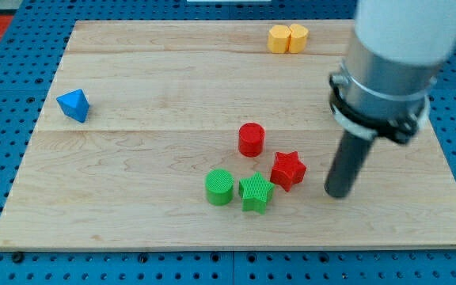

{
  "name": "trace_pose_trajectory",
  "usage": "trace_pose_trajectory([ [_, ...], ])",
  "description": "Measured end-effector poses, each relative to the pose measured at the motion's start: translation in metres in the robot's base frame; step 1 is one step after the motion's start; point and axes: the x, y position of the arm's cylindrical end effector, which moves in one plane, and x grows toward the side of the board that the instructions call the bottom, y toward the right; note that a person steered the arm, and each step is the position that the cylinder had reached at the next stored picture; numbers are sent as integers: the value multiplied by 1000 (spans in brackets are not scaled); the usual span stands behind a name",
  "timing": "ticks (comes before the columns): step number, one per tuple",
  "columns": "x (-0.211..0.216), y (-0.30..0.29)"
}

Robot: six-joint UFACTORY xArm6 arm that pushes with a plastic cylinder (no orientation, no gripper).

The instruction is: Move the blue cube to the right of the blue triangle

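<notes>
The blue triangle [74, 105] lies near the board's left edge, in the upper half. No blue cube shows in this view; the arm's large body covers part of the board's upper right. My tip [338, 192] rests on the board right of centre, just to the right of the red star [288, 170] with a small gap between them. It is far to the right of the blue triangle.
A red cylinder [251, 139] stands above and left of the red star. A green cylinder [220, 187] and a green star [255, 192] sit side by side below it. Two yellow blocks [279, 38] [298, 37] touch at the top edge of the wooden board [133, 206].
</notes>
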Motion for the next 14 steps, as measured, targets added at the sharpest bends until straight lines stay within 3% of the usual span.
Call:
trace_pose_trajectory([
  [1,2,-37],
  [3,-74,-62],
  [4,-72,-11],
  [5,-106,109],
  [6,-158,153],
  [7,-192,59],
  [8,-179,-45],
  [10,-177,112],
  [12,-170,-38],
  [13,-172,-23],
  [14,-145,39],
])
